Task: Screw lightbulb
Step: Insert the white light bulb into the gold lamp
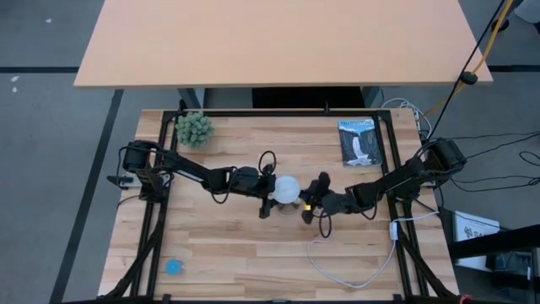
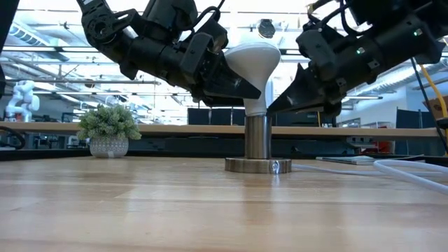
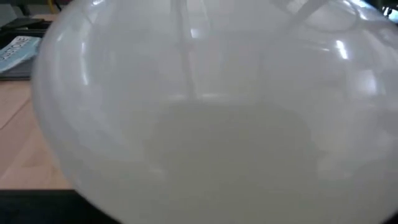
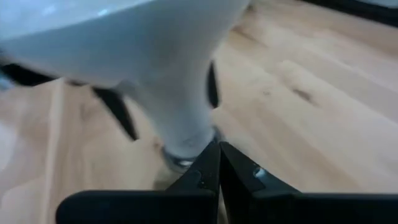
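Observation:
The white frosted lightbulb [image 2: 255, 59] stands upright with its narrow neck in a silvery socket post [image 2: 257, 136]. The post rises from a round base disc [image 2: 257, 166] at the middle of the table. My left gripper [image 1: 272, 189] comes from the table's left and is part open around the bulb's neck; the globe fills the left wrist view [image 3: 199, 112]. My right gripper [image 1: 309, 199] comes from the right, shut. Its fingertips [image 4: 217, 155] are beside the bulb's neck [image 4: 183, 134], just above the socket. My left gripper holds the bulb's neck between its two fingers, one finger [image 2: 234, 84] showing across the neck's near left side. It comes from the table's left, slanting a little downward. The bulb stays upright, its base in the socket post. My right gripper's shut fingertips [image 2: 274, 106] stand right at the bulb's neck; whether they touch it, I cannot tell.
A small potted plant [image 1: 194, 128] stands at the far left, and a booklet [image 1: 361, 142] lies at the far right. The socket's white cord [image 1: 354, 274] loops over the near right of the table. A small blue thing [image 1: 174, 267] lies near left.

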`<control>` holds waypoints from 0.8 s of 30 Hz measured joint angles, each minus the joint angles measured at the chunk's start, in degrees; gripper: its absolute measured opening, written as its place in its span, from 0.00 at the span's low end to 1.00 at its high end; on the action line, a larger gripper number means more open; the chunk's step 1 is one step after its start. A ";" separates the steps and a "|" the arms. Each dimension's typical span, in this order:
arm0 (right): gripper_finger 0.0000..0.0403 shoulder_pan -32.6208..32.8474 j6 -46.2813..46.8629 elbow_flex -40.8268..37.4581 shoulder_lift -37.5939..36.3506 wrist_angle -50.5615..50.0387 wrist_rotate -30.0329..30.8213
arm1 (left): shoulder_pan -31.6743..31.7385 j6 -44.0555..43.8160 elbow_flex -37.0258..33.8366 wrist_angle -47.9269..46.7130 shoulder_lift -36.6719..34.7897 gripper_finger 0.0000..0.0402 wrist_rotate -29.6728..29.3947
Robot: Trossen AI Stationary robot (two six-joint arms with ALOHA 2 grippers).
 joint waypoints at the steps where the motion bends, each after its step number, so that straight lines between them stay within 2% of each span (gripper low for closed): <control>1: 0.00 -0.09 0.06 0.00 0.00 0.00 0.74 | 0.00 -0.05 0.00 0.00 0.00 0.58 0.00; 4: 0.00 -0.11 -0.33 0.00 0.00 0.92 1.11 | 0.00 -0.07 0.00 0.00 0.00 0.58 0.02; 6: 0.00 -0.14 -2.23 0.00 0.00 2.73 -3.09 | 0.01 -0.06 -0.01 0.00 0.00 0.58 0.03; 9: 0.00 -0.16 -3.57 -0.02 0.00 3.56 -13.02 | 0.04 -0.09 0.00 0.01 0.00 0.58 0.26; 12: 0.00 -0.12 -2.02 -0.01 0.00 2.60 -15.26 | 0.04 -0.09 0.00 0.01 0.00 0.58 0.24; 16: 0.00 -0.20 -1.00 -0.02 0.00 0.24 -11.49 | 0.04 -0.11 0.00 0.00 0.00 0.58 0.21; 24: 0.00 -0.20 -2.06 -0.02 0.00 -1.15 1.96 | 0.00 0.08 -0.02 -0.09 0.00 0.58 0.10</control>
